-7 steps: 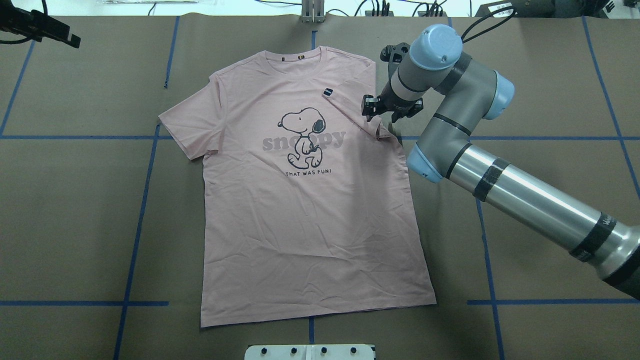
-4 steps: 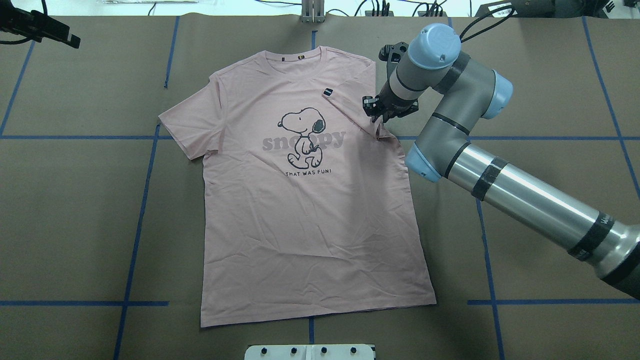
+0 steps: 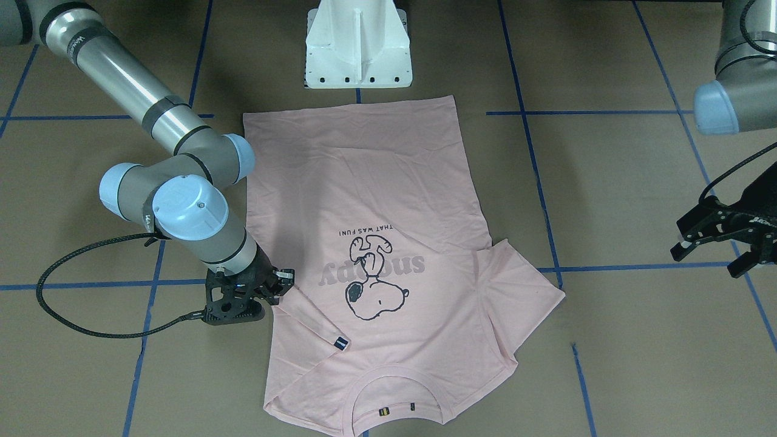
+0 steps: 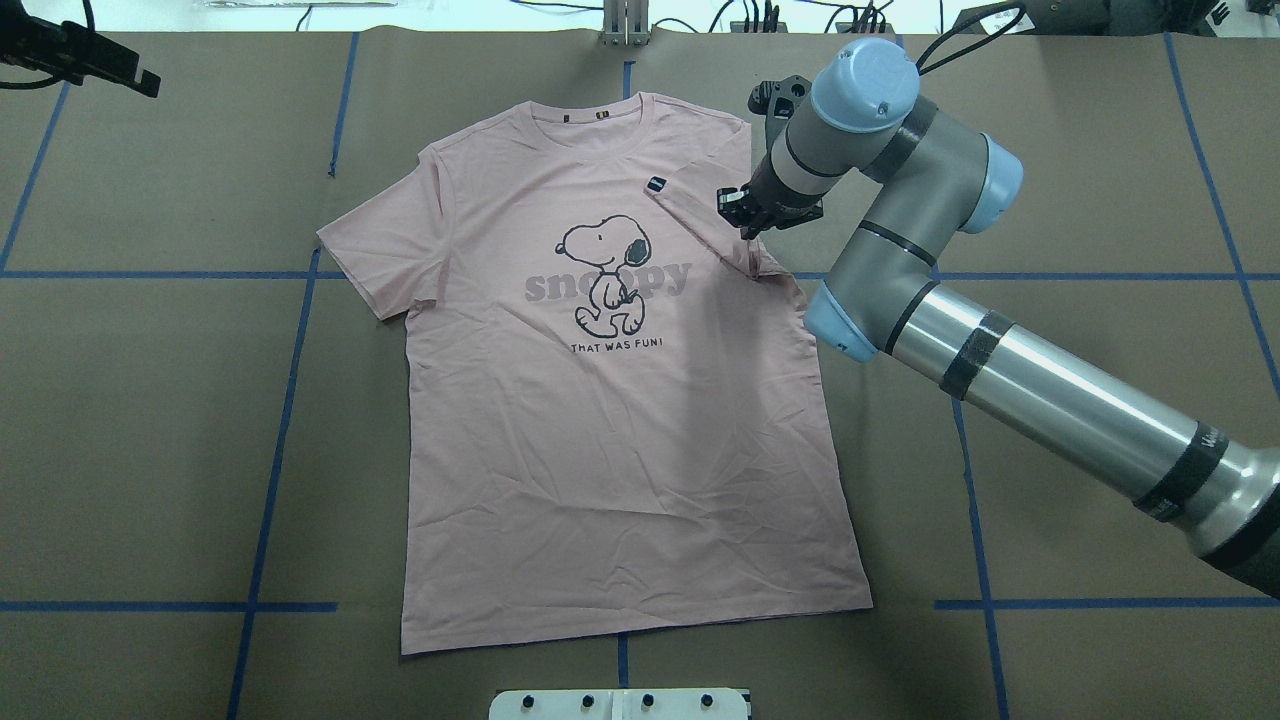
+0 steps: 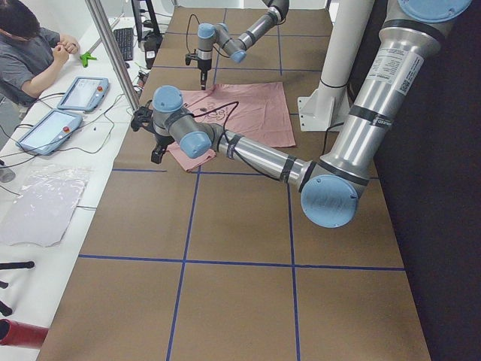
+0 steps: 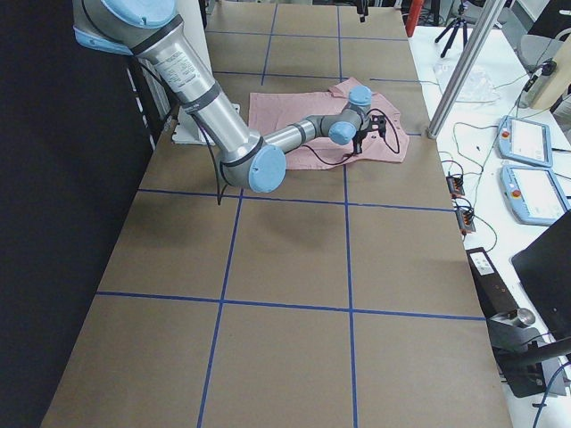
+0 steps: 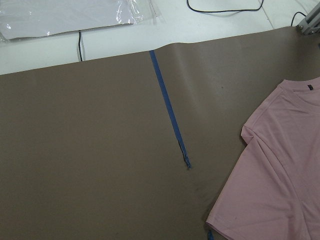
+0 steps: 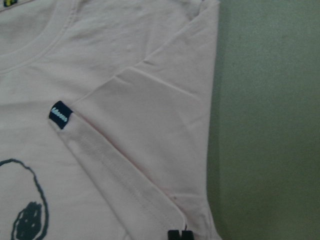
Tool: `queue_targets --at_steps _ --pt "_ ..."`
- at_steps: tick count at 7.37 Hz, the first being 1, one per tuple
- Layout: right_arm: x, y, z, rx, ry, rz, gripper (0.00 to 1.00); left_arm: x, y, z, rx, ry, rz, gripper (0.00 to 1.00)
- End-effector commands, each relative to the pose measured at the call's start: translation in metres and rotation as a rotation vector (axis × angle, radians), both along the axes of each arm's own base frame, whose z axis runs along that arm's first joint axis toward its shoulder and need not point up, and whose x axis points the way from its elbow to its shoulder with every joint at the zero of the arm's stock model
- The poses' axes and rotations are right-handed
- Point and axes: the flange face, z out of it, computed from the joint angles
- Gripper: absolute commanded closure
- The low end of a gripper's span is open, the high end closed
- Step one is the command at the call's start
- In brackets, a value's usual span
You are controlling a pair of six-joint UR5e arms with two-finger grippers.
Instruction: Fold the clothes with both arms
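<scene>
- T-shirt (image 4: 620, 450): laid flat, print up, at mid-table (image 4: 150, 400); right sleeve (image 8: 150, 140) folded in over the chest.
- Right gripper (image 4: 752, 218): fingers drawn together on that sleeve's edge.
- Left gripper (image 3: 711, 258): spread, held well apart at far left.
- Step judged: sleeve folding; the left sleeve (image 4: 365, 255) is to be gripped next.

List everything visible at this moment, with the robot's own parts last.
T-shirt: one, pale pink with dark dog print, flat mid-table, one sleeve folded inward.
Sleeve tag: one, black, on the folded sleeve.
Table: one, brown-covered, under everything.
Tape lines: several, blue, gridding the table.
Pedestal: one, white, at the table's robot-side edge.
Tablets: two, pale, on the side bench.
Operator: one, grey shirt, at the bench.
Right arm: one, grey-silver, blue caps, reaching to the folded sleeve.
Right gripper: one, black, shut on the sleeve.
Left arm: one, same colours, beside the T-shirt.
Left gripper: one, black, open, clear of the T-shirt.
</scene>
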Motion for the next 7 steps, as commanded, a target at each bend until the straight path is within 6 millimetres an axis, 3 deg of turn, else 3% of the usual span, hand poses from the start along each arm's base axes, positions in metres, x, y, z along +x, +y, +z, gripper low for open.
queue_targets --at_steps 1,2,3,4,5,7 --pt "-0.025 0.033 -0.022 0.024 -0.039 -0.046 1.00 0.000 0.000 0.000 0.000 0.000 0.000 0.01" --pt "-0.033 0.043 -0.027 0.031 -0.048 -0.061 1.00 0.000 0.000 0.001 -0.002 0.000 0.000 0.01" --pt "-0.034 0.048 -0.025 0.032 -0.050 -0.067 0.92 0.000 0.000 0.001 -0.003 0.000 -0.001 0.01" --pt "-0.038 0.051 -0.028 0.033 -0.052 -0.073 0.22 0.000 0.000 0.002 -0.004 0.000 -0.001 0.01" --pt "-0.038 0.051 -0.034 0.038 -0.059 -0.072 0.00 0.000 -0.001 0.001 -0.003 0.000 -0.001 0.01" --pt "-0.038 0.051 -0.040 0.037 -0.059 -0.072 0.00 0.002 -0.001 0.003 -0.047 0.014 -0.024 0.00"
